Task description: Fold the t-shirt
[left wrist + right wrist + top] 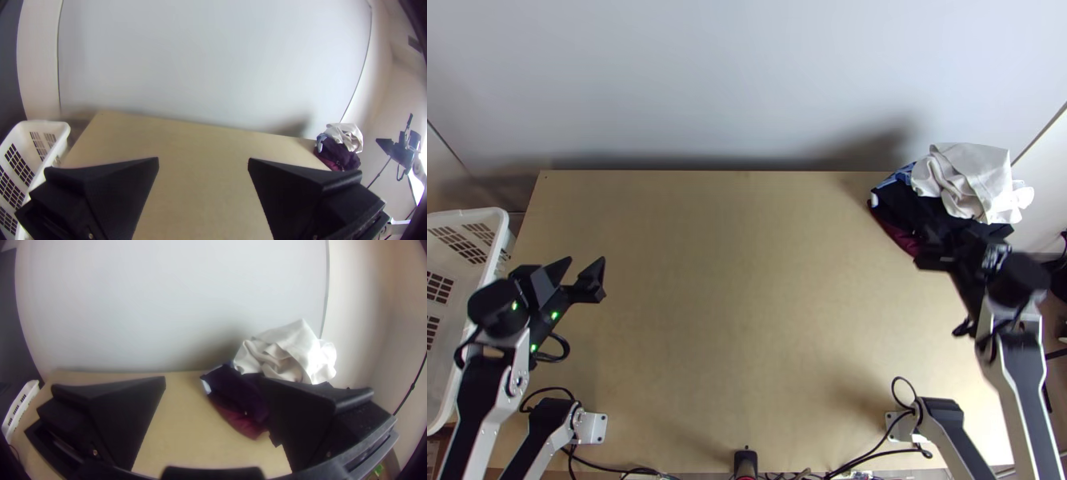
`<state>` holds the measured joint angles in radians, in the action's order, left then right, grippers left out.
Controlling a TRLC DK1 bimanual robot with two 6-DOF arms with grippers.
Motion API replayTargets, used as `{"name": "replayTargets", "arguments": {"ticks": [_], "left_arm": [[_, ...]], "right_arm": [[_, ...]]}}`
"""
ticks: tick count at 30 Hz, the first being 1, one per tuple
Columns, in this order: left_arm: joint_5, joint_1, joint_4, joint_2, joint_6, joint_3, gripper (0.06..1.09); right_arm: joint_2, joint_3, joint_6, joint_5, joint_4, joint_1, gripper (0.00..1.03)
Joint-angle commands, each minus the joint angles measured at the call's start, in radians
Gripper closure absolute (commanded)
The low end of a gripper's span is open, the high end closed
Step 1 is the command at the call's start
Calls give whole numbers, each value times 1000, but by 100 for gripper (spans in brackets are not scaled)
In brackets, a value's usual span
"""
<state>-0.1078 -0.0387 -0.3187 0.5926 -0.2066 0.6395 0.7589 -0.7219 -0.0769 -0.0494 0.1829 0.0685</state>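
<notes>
The bunched white cloth (278, 349) looked light and limp, best pinched by its upper fold (299, 334), while left gripper (203, 159) and right gripper (213, 378) stood wide.

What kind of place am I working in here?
Likely a robot test bench set against a wall: two mounted arms, a bare-topped wooden table, a white basket and heaped clothes.

The table (731, 320) is pale, smooth, matt wood. The crumpled white cloth (975, 180) looks soft, with a faint sheen, above dark, matt cloth (235, 386). The white slatted basket (495, 216) looks like smooth plastic.
</notes>
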Motion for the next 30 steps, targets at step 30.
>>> {"name": "replayTargets", "arguments": {"ticks": [30], "left_arm": [[53,13,328,-522,116,-563,11]], "right_arm": [[-682,625,89,118,-115,-329,5]]}}
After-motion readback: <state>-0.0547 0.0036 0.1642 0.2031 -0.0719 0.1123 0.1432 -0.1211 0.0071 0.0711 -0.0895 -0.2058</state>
